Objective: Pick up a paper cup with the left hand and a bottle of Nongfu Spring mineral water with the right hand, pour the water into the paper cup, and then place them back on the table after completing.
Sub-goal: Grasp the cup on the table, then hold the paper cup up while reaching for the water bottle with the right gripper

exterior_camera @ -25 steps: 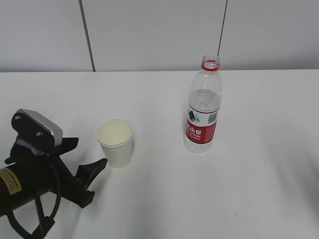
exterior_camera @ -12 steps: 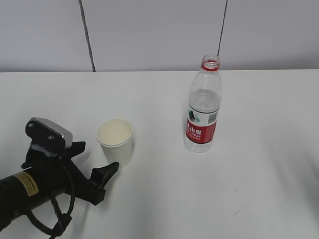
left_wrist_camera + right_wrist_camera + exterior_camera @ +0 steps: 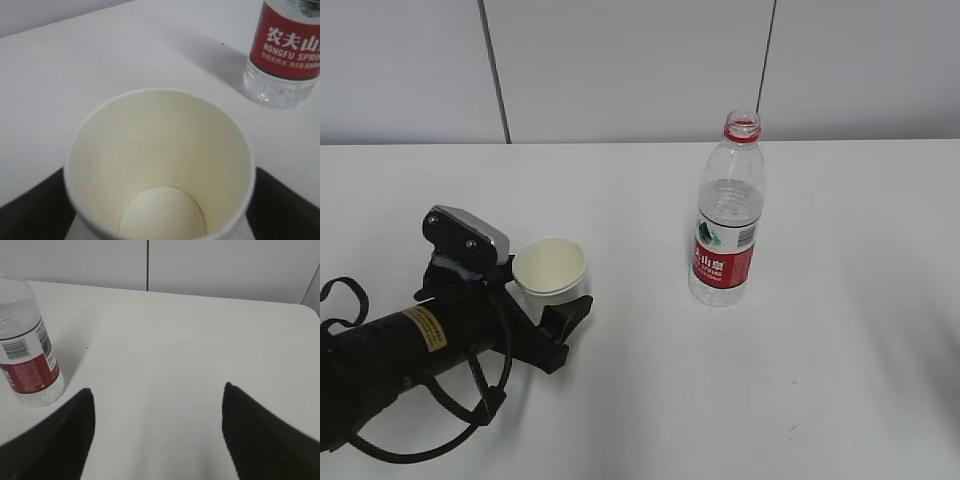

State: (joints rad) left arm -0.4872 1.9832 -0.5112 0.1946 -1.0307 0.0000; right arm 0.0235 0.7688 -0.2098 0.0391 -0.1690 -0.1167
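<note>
Left wrist view had the paper cup (image 3: 159, 167) empty, upright on the counter (image 3: 75, 75), sitting between the spread fingers (image 3: 35, 205) of your left claw (image 3: 545, 315); no squeeze visible yet, so it read as open around the cup. Risk: close too hard and you'd likely crush the thin wall; close off-centre and you'd probably tip it. Bottle (image 3: 727, 215) stood uncapped, well apart to the right, water (image 3: 730, 200) about two-thirds up. Right claw (image 3: 155, 435) was open over bare counter, bottle off to its left; a sideways approach could knock the bottle and spill.
</note>
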